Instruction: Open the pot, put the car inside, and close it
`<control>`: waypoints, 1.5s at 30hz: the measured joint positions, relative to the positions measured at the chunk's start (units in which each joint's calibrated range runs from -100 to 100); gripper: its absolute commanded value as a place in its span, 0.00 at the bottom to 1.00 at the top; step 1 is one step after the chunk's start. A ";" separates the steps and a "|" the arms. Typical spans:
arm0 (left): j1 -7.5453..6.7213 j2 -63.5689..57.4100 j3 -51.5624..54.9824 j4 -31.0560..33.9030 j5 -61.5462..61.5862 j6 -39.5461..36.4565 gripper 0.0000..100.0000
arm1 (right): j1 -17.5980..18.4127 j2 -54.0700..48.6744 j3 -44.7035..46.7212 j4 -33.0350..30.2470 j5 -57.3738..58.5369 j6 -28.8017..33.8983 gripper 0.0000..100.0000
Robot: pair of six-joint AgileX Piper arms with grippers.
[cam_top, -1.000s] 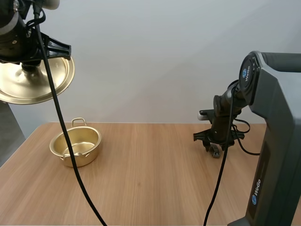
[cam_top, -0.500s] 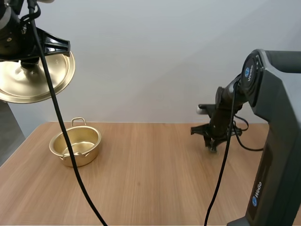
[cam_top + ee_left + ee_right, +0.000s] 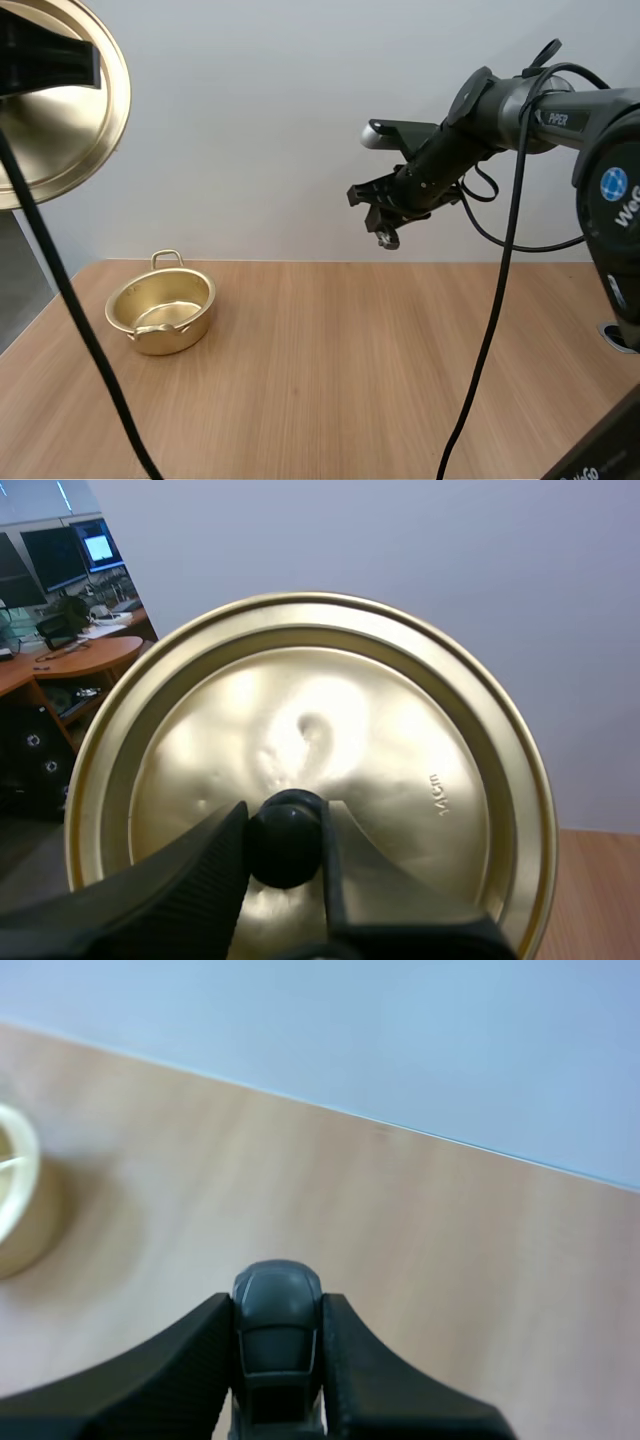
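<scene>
The brass pot (image 3: 161, 311) stands open and empty on the left of the wooden table. Its lid (image 3: 62, 108) is held high at the upper left. In the left wrist view my left gripper (image 3: 285, 840) is shut on the lid's black knob (image 3: 284, 837), with the lid (image 3: 400, 740) spread behind it. My right gripper (image 3: 387, 228) hangs high over the table's middle, shut on a small dark grey car (image 3: 385, 238). The right wrist view has the car (image 3: 277, 1332) pinched between the fingers, with the pot (image 3: 18, 1200) far off on the table.
The wooden table (image 3: 330, 380) spreads wide between the pot and the right arm's base (image 3: 615, 340). A plain wall stands behind it.
My right gripper has lifted the car off the table's right side and swung it up and to the left. The lid in my left gripper has risen higher and shifted left.
</scene>
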 measured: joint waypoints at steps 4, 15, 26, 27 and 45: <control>0.00 -7.92 0.00 0.00 0.03 0.37 0.00 | 1.47 -1.37 0.00 3.44 2.80 -3.36 0.00; 0.00 -17.91 -0.12 0.55 0.00 2.31 0.00 | 16.59 -1.17 -0.54 10.27 -9.95 -7.27 0.00; 0.00 -18.48 -0.12 2.11 0.00 2.69 0.00 | 24.40 10.32 -7.24 1.86 -18.38 -6.85 0.00; 0.00 -18.48 -0.12 2.11 0.00 2.69 0.00 | 24.40 11.55 -7.89 2.32 -19.79 -6.85 0.00; 1.06 -18.94 -0.12 2.79 0.00 2.74 0.00 | 29.17 33.23 -29.56 1.22 -17.93 -7.03 0.00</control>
